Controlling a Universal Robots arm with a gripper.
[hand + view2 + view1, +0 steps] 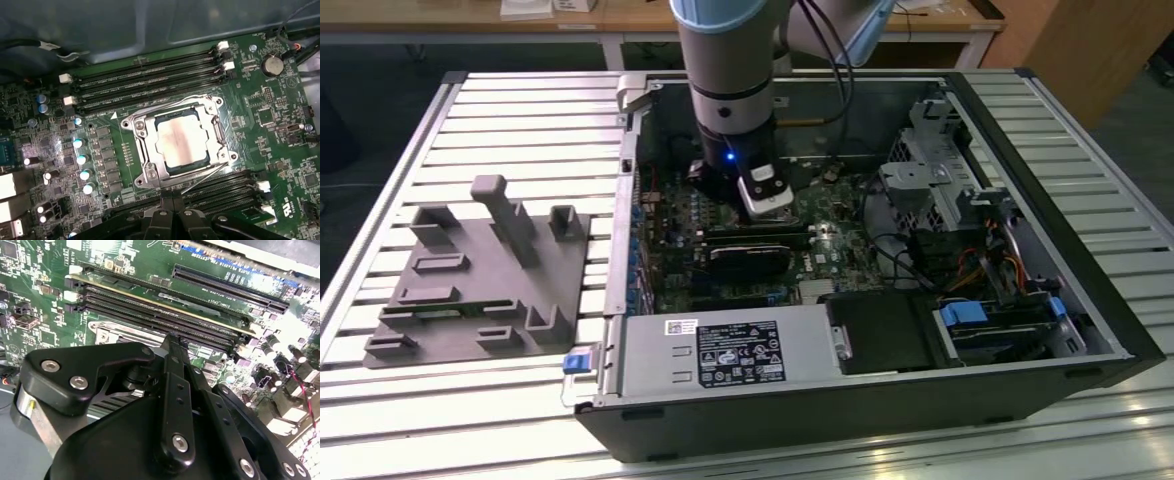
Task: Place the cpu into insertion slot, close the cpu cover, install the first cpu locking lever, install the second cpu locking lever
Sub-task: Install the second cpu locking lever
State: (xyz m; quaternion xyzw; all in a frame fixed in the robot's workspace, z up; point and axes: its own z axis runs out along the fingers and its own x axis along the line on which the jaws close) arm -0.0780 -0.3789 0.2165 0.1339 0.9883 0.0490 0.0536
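Observation:
In the first wrist view the cpu [181, 137] lies flat in the insertion slot [218, 131], its pale metal face showing through the window of the cpu cover [150, 172]. The cover lies down over it. Two thin wire levers run beside the socket, one [155, 106] along the far side and one [207, 175] along the near side, both angled slightly off the frame. My gripper [172, 201] hovers just short of the socket's near edge, fingers pressed together with nothing between them. The second wrist view shows the gripper [172, 340] from behind, above the socket's rim [105, 332].
Long black memory slots [150, 80] flank the socket on two sides. In the exterior view the arm [727, 100] reaches down into the open computer case [1107, 330], with a black card [750, 262], a labelled power-supply box [720, 352] and cables [987, 265]. A grey fixture [474, 280] sits outside.

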